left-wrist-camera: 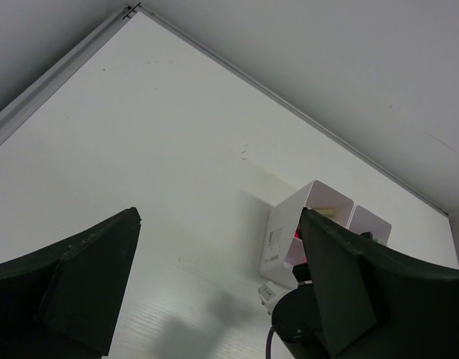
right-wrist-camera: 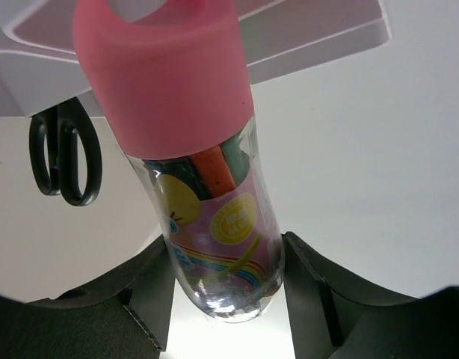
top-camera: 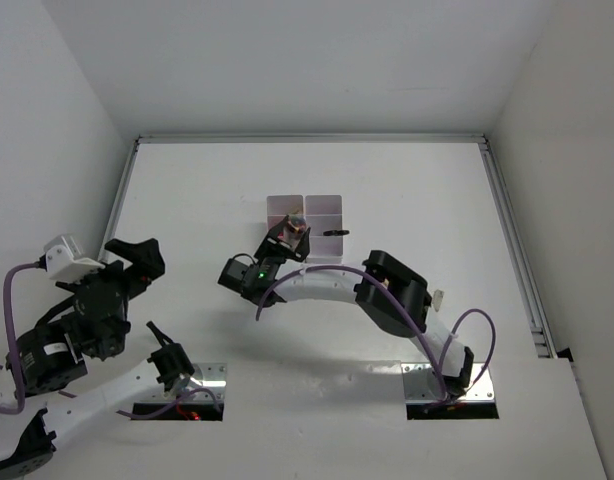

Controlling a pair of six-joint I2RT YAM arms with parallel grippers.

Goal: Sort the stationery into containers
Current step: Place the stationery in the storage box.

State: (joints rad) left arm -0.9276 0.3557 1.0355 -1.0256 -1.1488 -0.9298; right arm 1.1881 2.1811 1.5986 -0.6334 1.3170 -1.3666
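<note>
item 1. left gripper (left-wrist-camera: 220, 215): black two-finger unit, jaws spread wide with nothing between them, raised above the near-left part of the white tabletop (top-camera: 187, 190), well apart from every other item.

item 2. white plastic organizer tray (top-camera: 329, 210): square compartments in two columns, standing near the middle of the tabletop, a little toward the far edge.

item 3. right gripper (right-wrist-camera: 226, 271): black two-finger unit, reached across to the near-left part of the tray, jaws clamped on both sides of item 4.

item 4. clear plastic tube with a pink cap (right-wrist-camera: 214, 217): round body with a rainbow-and-yellow-disc print, orange and green sticks inside; gripped at its clear lower end, cap end pointing at the tray's left column. whether it touches the tray cannot be told.

item 5. black-handled scissors (top-camera: 334, 232): closed, standing upright in the tray's right column, handles up.
</note>
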